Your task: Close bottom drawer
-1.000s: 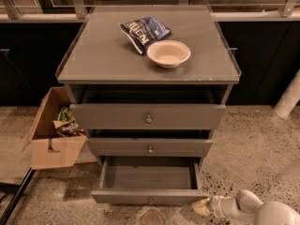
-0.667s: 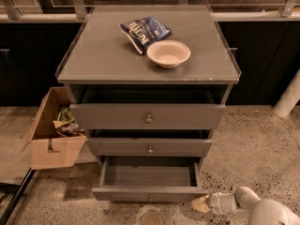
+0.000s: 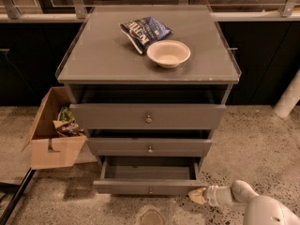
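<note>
the bottom drawer [image 3: 140,187], lowest of 3, stands pulled out with its shallow tray open. the gripper [image 3: 198,196] sits low near the floor, right against the right end of the drawer's front, its jaws drawn together on nothing. a bowl [image 3: 168,53] and a chip bag [image 3: 144,32] lie on the worktop [image 3: 98,60].

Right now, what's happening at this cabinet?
The robot's gripper is low near the floor, at the right end of the front of the bottom drawer. That drawer is pulled out, not yet pushed in. A bowl and a chip bag sit on the cabinet top; a cardboard box stands beside it.
</note>
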Available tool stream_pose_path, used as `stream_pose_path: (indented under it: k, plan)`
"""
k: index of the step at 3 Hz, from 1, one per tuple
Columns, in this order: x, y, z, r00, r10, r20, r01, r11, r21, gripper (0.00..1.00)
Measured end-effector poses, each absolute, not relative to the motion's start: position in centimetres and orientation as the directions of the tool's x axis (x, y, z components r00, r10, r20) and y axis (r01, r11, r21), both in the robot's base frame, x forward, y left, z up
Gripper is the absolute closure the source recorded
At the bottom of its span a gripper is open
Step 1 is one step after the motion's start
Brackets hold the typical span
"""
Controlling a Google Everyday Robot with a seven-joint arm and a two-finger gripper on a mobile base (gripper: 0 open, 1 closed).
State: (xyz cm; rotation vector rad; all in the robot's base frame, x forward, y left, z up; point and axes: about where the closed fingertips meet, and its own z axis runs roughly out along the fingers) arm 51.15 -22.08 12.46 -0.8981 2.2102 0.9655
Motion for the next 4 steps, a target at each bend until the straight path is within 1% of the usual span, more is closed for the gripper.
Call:
stream_pose_path:
  k: [2,4]
  plan:
    - [56.0,-20.4,13.4,-0.639,-0.308,-0.705,-0.695,0.624,0.357,1.00]
    - [57.1,-20.0,13.3,-0.633,-0.285,-0.720,-0.686,0.639,0.349,1.00]
